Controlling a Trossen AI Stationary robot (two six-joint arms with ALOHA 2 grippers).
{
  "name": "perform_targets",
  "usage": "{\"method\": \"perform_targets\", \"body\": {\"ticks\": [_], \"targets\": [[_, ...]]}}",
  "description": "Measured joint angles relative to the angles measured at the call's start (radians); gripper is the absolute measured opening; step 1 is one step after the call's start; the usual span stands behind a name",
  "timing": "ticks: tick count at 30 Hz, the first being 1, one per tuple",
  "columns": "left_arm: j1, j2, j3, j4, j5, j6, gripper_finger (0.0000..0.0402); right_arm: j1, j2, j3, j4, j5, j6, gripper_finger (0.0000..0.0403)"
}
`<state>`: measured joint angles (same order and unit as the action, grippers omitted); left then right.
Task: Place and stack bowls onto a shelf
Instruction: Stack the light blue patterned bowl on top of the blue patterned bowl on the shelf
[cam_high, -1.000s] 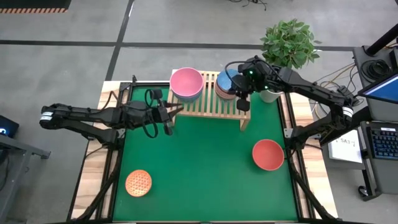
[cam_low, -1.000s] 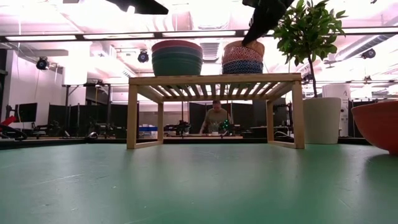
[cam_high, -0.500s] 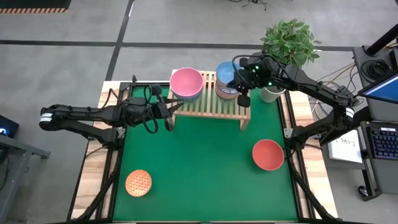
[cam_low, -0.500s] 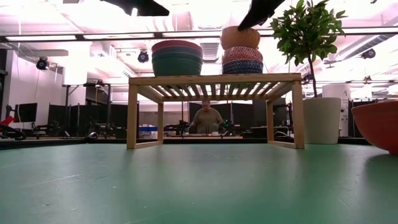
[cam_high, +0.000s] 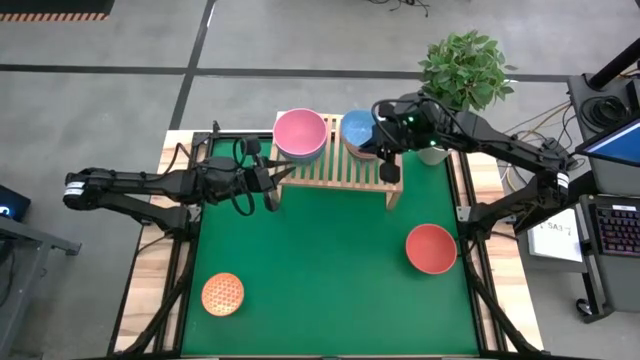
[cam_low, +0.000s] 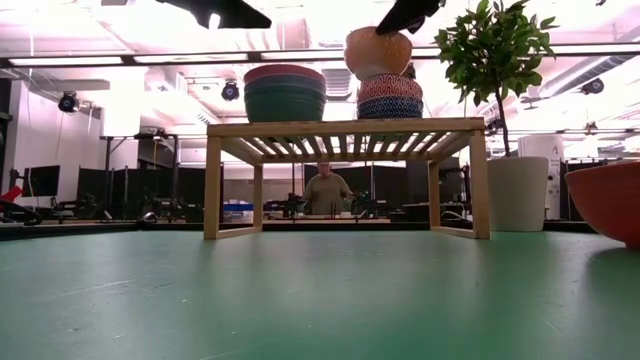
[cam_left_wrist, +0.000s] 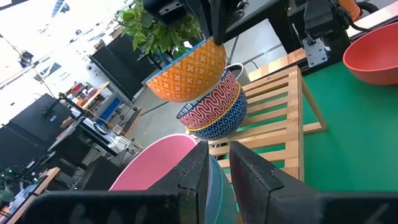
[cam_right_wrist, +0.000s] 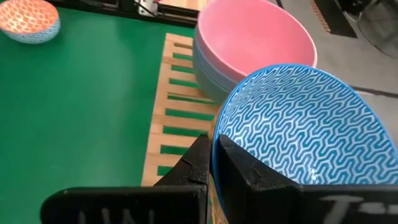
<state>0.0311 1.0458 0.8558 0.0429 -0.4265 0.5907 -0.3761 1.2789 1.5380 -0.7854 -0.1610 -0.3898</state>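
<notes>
1. We see the shelf (cam_high: 340, 165) directly under the right claw (cam_right_wrist: 214, 163), carrying a pink-topped stack (cam_high: 300, 134) and a small patterned stack (cam_low: 390, 98).
2. Our right claw is clamped on the rim of the orange bowl with the blue-patterned inside (cam_low: 378, 52), held tilted just above the patterned stack.
3. We judge this the stacking step; next, level the bowl, lower it into the stack, then release.
4. The left claw (cam_left_wrist: 213, 175) waits beside the shelf, fingers slightly parted and empty.
5. A red bowl (cam_high: 431, 248) and an orange patterned bowl (cam_high: 223, 294) sit on the green surface (cam_high: 320, 270).
</notes>
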Motion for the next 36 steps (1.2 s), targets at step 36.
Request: {"method": "perform_targets", "body": {"ticks": [36], "targets": [[0.0, 0.0, -0.002, -0.069, 0.0, -0.027, 0.0048, -0.01, 0.043, 0.073, -0.052, 0.165, 0.023, 0.0011]]}}
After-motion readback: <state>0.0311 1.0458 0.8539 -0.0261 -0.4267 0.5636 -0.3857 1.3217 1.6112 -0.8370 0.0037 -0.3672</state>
